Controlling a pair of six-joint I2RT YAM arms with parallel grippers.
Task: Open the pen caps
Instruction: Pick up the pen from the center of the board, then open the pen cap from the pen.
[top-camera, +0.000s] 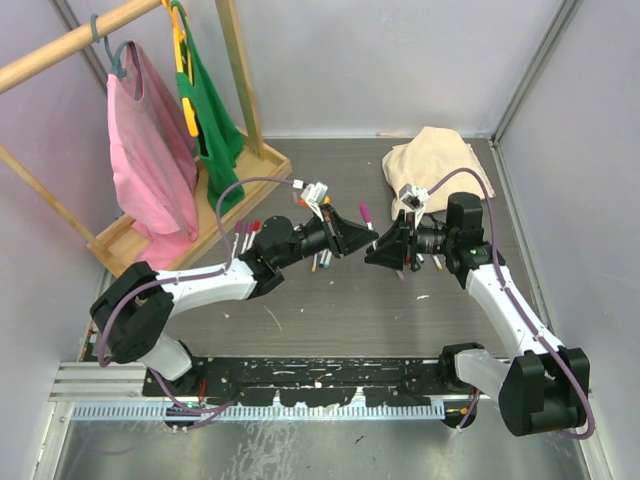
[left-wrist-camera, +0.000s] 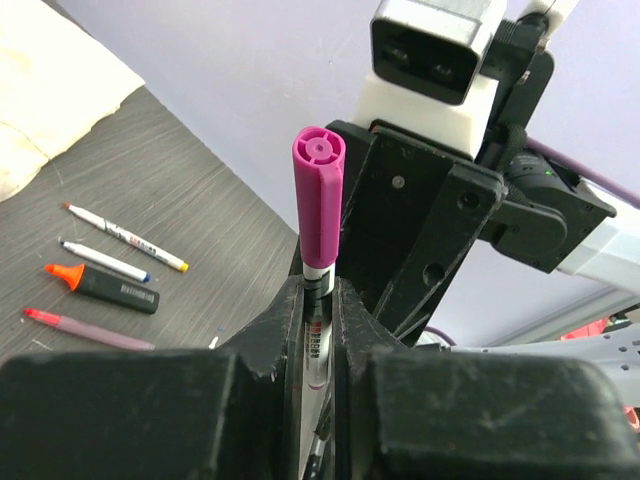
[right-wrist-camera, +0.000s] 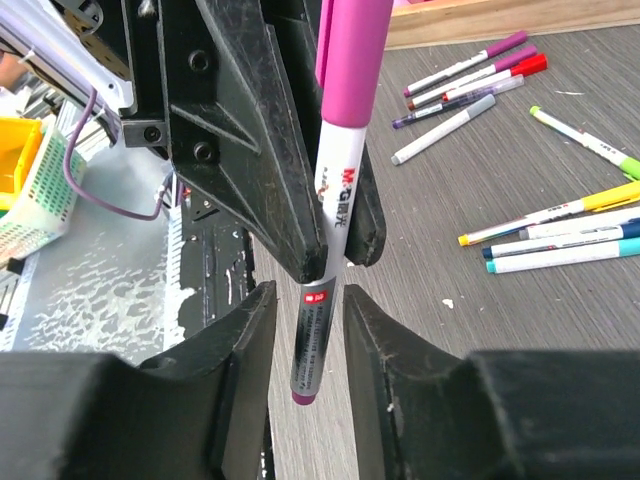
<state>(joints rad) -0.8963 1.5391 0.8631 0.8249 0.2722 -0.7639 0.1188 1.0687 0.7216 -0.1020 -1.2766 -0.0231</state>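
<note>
Pinching thin white-barrelled marker (right-wrist-camera: 335, 200), magenta plastic cap (left-wrist-camera: 320, 200) on, tight in L gripper (left-wrist-camera: 320, 295) jaws, w/ R gripper (right-wrist-camera: 308, 300) jaws spread either side of barrel's tail end, not touching.

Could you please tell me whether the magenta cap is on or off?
On: the magenta cap sits seated on the pen barrel.

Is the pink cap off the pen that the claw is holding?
No, the pink cap sits on the end of the pen, just above the left claw gripping it.
</note>
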